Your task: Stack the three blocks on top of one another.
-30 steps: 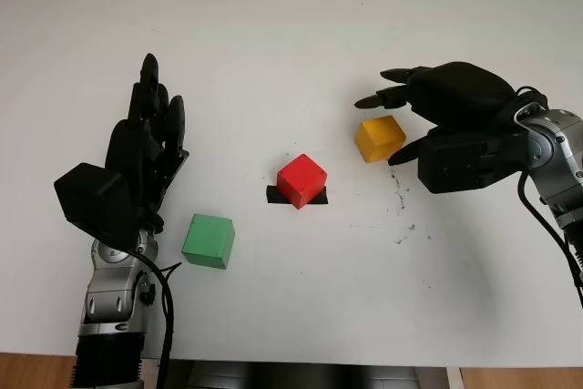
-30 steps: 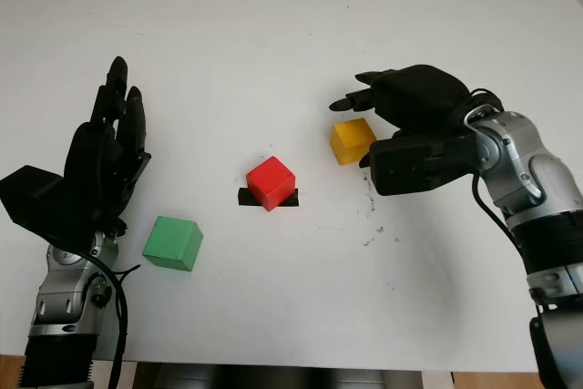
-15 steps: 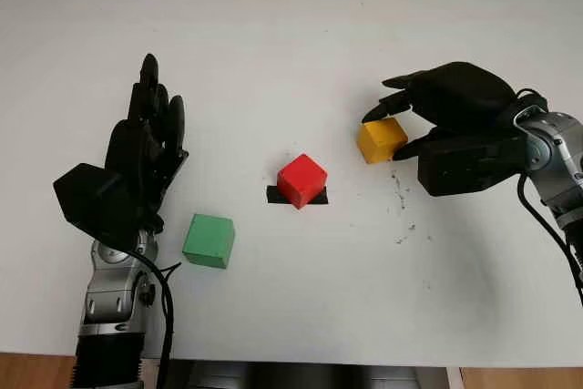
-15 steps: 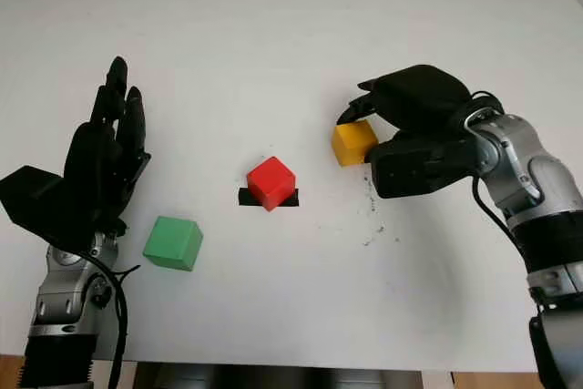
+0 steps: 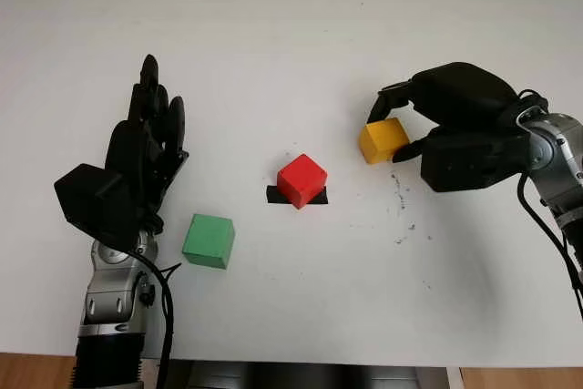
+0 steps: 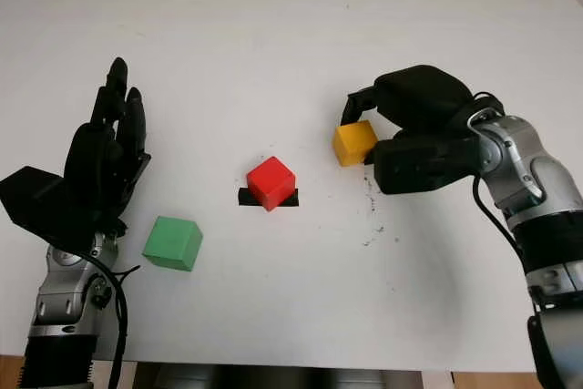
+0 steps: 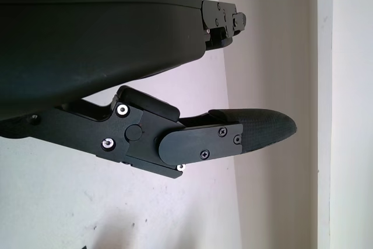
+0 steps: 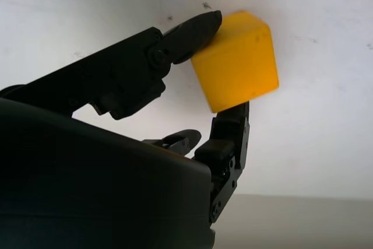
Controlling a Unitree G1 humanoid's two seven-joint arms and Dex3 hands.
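My right hand (image 5: 428, 129) is over the right side of the white bench (image 5: 291, 34), with its fingers (image 8: 192, 30) closed on the yellow block (image 5: 383, 140). In the right wrist view one fingertip presses one face of the block and another finger meets the opposite face from below, so the block is pinched between them. I cannot tell from the head views whether the block has left the bench surface or is touching it.

The red block (image 5: 301, 180) sits near the middle of the bench, turned corner-on to me, on a short strip of black tape (image 5: 276, 195) that shows on both sides of it. It is apart from the yellow block, which lies to its right and a little farther from me.

The green block (image 5: 209, 240) lies on the bench to the left of the red block and nearer to me, well apart from both other blocks. No block rests on another.

My left hand (image 5: 141, 157) is held over the left side of the bench, just beside the green block on its far-left side, open, holding nothing and not touching the block.

A few dark scuff marks (image 5: 401, 216) speckle the bench surface below the right hand.
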